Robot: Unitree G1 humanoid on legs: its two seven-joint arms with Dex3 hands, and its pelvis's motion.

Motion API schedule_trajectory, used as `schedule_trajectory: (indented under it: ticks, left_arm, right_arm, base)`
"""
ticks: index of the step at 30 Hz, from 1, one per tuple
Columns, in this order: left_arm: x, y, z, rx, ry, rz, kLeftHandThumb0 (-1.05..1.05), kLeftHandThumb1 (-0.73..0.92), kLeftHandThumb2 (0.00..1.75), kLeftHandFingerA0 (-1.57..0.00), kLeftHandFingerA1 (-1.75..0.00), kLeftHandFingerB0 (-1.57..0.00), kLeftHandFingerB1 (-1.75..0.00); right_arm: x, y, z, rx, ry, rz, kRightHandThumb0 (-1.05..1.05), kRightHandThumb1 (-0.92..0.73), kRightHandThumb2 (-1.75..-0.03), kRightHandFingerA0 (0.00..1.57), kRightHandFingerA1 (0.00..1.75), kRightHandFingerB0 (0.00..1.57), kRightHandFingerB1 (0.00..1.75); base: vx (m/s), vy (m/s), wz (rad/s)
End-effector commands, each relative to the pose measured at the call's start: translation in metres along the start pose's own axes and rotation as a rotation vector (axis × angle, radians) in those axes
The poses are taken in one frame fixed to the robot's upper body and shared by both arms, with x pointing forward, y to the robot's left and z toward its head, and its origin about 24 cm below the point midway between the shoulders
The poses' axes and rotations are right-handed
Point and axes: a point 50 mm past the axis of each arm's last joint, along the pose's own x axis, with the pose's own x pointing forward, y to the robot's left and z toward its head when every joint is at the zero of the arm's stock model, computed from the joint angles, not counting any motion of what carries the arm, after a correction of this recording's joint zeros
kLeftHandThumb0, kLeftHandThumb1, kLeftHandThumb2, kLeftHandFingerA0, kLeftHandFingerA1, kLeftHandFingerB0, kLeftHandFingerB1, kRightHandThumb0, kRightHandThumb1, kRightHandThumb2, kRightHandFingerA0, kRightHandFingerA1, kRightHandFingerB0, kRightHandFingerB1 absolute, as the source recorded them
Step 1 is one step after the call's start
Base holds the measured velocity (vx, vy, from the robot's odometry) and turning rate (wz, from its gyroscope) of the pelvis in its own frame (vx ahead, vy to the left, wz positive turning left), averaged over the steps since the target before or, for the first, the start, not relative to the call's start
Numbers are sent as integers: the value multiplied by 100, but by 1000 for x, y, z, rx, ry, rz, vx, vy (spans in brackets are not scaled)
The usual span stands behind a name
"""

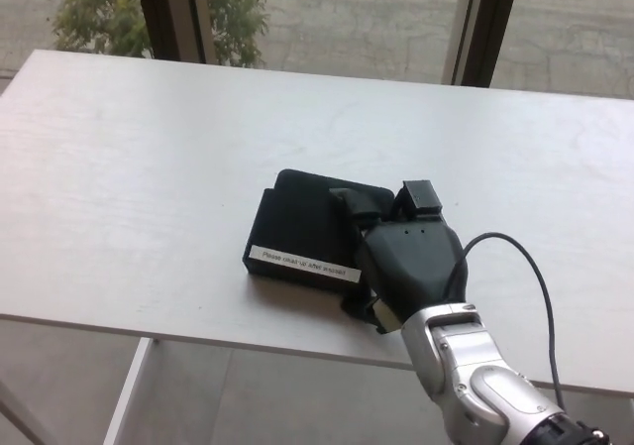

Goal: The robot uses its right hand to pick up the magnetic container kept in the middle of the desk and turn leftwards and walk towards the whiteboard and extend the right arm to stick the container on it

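Right hand [404, 257] is on the right end of the magnetic container [302, 232], one finger [359, 200] lying over its top, the other off its right side, thumb seemingly below at the near edge. I read it as closing on the box, but I cannot tell from here whether the grip is firm. Left hand not in view.

Container: flat black box, lying on the white desk [149, 158] near the front edge, roughly mid-width. White label strip [303, 261] with small print along the near side; print too small to read.

Handling, my judgement: rigid shell, looks light, matte and not especially slippery. The magnet side is not identifiable from here. Taking it by the right end, across its thickness, seems sound; a long flat body held at one end may droop or twist.

Contents: cannot see any opening or inside, so unknown.
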Motion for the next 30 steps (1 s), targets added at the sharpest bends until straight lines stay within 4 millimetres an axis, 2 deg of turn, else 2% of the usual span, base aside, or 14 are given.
schedule_trajectory:
  ticks: [1,7,8,11,14,15,16,17,18,19,20,23,25,30]
  left_arm:
    - [-2,5,13,33,-147,-5,8,70,95,-102,-99,-89,-97]
    - [0,4,12,21,-152,-5,9,69,96,-104,-99,-90,-95]
    - [-1,4,12,27,-153,-4,9,69,95,-102,-99,-90,-95]
    - [-1,4,12,24,-156,-2,9,69,96,-102,-102,-90,-94]
    - [-2,5,12,18,-154,-3,8,70,96,-102,-102,-89,-95]
    - [-3,5,11,20,-153,1,12,63,108,-102,-101,-88,-93]
    - [-3,5,10,27,-155,5,13,62,108,-101,-100,-89,-94]
    - [-3,5,10,33,-156,4,13,62,108,-101,-100,-89,-94]
    - [-3,5,10,39,-160,4,13,61,109,-101,-100,-89,-93]
    - [-3,4,10,46,-164,4,13,61,109,-101,-100,-89,-93]
    - [-4,4,10,52,-166,6,13,62,109,-102,-100,-90,-94]
    - [-5,2,10,60,-170,5,12,68,98,-101,-99,-91,-94]
    - [-6,2,10,52,-173,6,10,59,114,-100,-101,-91,-95]
    - [-7,4,8,54,-162,15,10,59,115,-99,-99,-89,-94]
  right_arm:
    - [3,-18,1,-25,-191,-124,-45,-59,-61,83,171,81,66]
    - [2,-23,-2,-4,-199,-143,-38,-62,-61,84,169,83,77]
    - [1,-24,-2,3,-211,-166,-35,-63,-59,84,166,81,92]
    - [0,-26,-3,13,-234,-214,-36,-61,-59,84,154,81,74]
    - [0,-27,-3,16,-246,-245,-34,-58,-62,83,158,81,81]
    - [2,-30,-2,14,-252,-271,-36,-60,-63,85,160,74,107]
    - [4,-34,0,9,-263,-311,-39,-45,-90,116,135,78,109]
    - [5,-36,1,7,-271,-329,-39,-45,-90,116,135,78,109]
    - [6,-37,1,10,-278,-341,-28,-64,-61,84,170,64,151]
    - [6,-38,1,14,-284,-353,-28,-64,-61,84,170,64,151]
    - [8,-41,2,20,-285,-375,-24,-62,-63,80,175,56,175]
    - [11,-47,3,40,-289,-427,-20,-59,-65,80,175,57,175]
    - [13,-51,4,45,-289,-461,-13,-52,-74,84,174,60,174]
    - [14,-57,7,59,-318,-506,-14,-51,-88,86,175,60,172]
  base:
    - [0,0,0]
    - [0,0,0]
    - [0,0,0]
    - [0,0,0]
    - [0,0,0]
    - [0,0,0]
    - [0,0,0]
    - [0,0,0]
    - [0,0,0]
    - [0,0,0]
    - [0,0,0]
    - [0,0,0]
    - [0,0,0]
    - [0,0,0]
